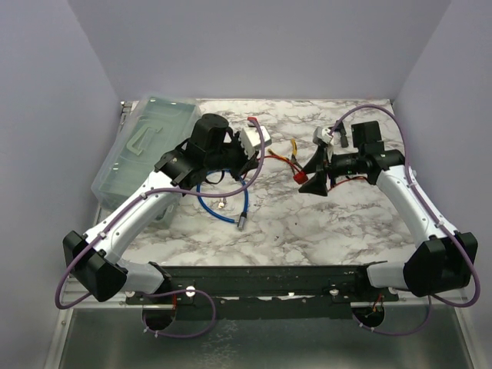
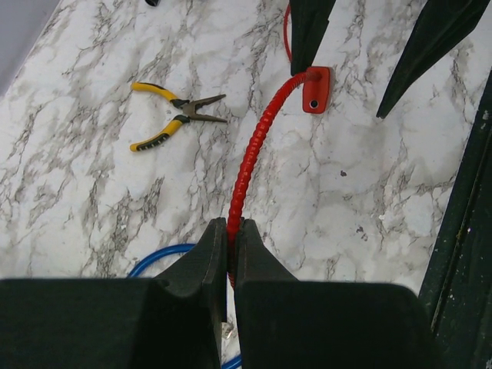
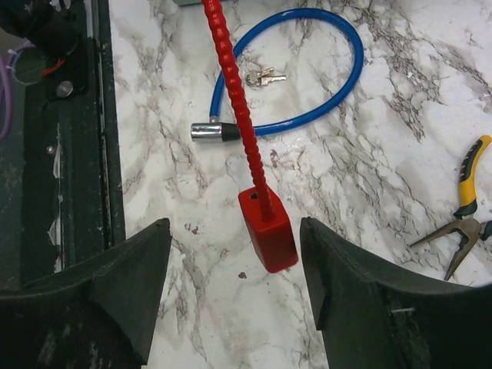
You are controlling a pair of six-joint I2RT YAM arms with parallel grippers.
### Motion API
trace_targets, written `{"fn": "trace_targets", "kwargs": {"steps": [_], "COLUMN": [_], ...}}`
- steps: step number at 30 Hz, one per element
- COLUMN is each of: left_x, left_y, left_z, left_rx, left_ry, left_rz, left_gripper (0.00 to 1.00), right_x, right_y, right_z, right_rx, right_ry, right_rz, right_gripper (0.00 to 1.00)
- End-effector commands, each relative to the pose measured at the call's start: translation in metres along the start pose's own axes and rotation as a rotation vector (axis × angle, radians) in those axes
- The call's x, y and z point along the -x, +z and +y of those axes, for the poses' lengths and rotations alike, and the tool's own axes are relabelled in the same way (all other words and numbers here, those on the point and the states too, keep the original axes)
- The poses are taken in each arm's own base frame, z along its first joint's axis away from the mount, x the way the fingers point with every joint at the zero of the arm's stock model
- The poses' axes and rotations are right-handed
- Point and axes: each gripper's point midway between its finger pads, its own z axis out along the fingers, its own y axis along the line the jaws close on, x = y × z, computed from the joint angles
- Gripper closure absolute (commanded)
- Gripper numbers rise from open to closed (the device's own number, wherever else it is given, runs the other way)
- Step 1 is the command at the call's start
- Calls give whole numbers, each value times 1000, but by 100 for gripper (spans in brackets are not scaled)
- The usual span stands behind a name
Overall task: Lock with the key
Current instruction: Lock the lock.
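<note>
A red cable lock has a ribbed red cable (image 2: 254, 146) and a red block body (image 3: 267, 228). My left gripper (image 2: 231, 234) is shut on the red cable and holds it up off the table. My right gripper (image 3: 234, 238) is open, its fingers on either side of the red body without touching it. In the top view the body (image 1: 301, 178) hangs by the right gripper (image 1: 311, 183), and the left gripper (image 1: 250, 154) is to its left. A small bunch of keys (image 3: 261, 76) lies inside the loop of a blue cable lock (image 3: 323, 100).
Yellow-handled pliers (image 1: 288, 154) lie on the marble table behind the grippers, also in the left wrist view (image 2: 175, 115). A clear plastic box (image 1: 146, 146) stands at the far left. The blue cable's silver end (image 3: 215, 131) lies near the table's dark front rail (image 3: 73, 138).
</note>
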Motion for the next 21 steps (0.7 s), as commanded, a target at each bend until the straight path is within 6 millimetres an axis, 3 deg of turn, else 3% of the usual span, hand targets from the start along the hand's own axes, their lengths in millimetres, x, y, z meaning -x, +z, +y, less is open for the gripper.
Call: {"fn": "trace_targets", "kwargs": {"steps": [1, 5, 9, 15, 21], "left_x": [24, 26, 29, 35, 37], "left_y": [-4, -5, -7, -10, -12], "left_z": [-5, -5, -5, -5, -9], "left_rx": [-35, -40, -44, -61, -80], "left_ry": [-11, -15, -32, -55, -64], "left_rz": [-71, -76, -89, -109, -118], "left_gripper": [100, 100, 100, 100, 100], "right_x": [-1, 4, 6, 1, 10], "right_y": [6, 7, 7, 8, 8], "right_z": [-2, -4, -3, 0, -2], "right_rx": [25, 39, 53, 71, 70], "right_ry": [-47, -41, -50, -59, -53], "right_rz": [-17, -22, -28, -20, -42], "right_gripper": [27, 31, 41, 44, 54]}}
